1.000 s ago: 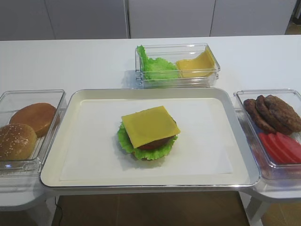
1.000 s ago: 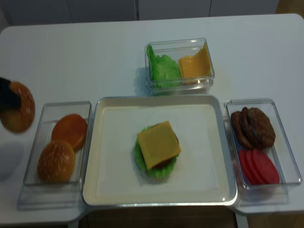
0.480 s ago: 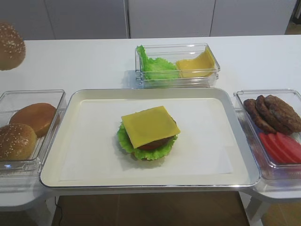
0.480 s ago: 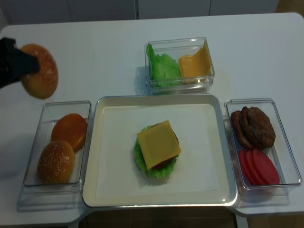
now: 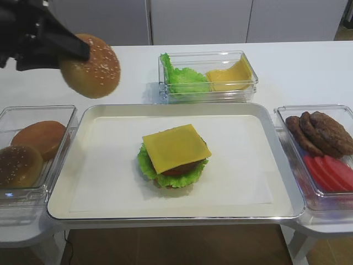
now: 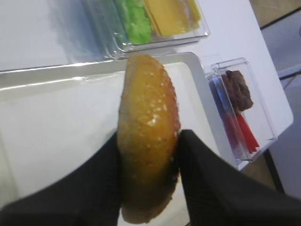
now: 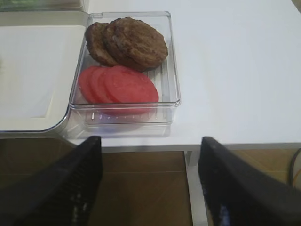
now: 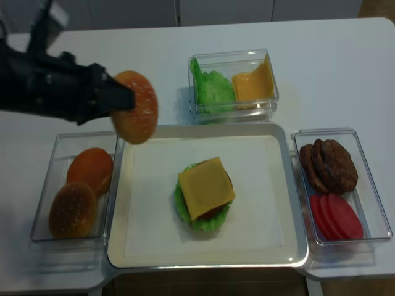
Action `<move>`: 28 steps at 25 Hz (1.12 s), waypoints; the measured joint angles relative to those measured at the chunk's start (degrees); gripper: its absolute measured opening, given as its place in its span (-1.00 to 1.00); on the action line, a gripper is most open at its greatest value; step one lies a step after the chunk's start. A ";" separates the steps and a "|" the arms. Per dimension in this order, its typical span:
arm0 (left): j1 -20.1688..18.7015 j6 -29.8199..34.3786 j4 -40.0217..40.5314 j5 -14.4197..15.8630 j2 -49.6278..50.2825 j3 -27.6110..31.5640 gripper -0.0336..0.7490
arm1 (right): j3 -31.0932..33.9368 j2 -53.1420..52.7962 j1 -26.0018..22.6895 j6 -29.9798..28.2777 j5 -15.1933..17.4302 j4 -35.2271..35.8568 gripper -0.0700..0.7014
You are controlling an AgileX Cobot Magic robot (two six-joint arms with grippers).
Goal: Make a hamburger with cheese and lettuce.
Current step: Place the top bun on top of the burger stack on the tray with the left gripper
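My left gripper [image 5: 77, 54] [image 8: 121, 100] [image 6: 148, 157] is shut on a sesame-seeded bun top [image 5: 91, 66] [image 8: 136, 115] [image 6: 148, 127], held on edge in the air above the tray's back left corner. On the white tray [image 5: 110, 165] lies the hamburger stack: frilly lettuce [image 5: 146, 164] [image 8: 181, 206] at the bottom, a dark patty [image 5: 179, 170], and the square cheese slice [image 5: 176, 146] [image 8: 205, 187] lying on top. My right gripper [image 7: 148, 181] stands open and holds nothing, off the table's front right edge over the floor.
A clear box [image 5: 60, 110] left of the tray holds a plain bun [image 5: 39, 138] and a sesame bun [image 5: 19, 165]. The back box [image 5: 209, 55] holds green leaves and cheese slices. The right box [image 7: 171, 56] holds patties [image 7: 127, 42] and tomato slices [image 7: 117, 84].
The left arm has swung in from the left edge, carrying the sesame bun rightward to the tray's back left corner. The stack on the tray has not moved.
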 joint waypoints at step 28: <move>-13.22 0.31 -17.65 -2.42 12.36 7.16 -0.25 | 0.00 0.00 0.00 0.00 0.00 0.00 0.48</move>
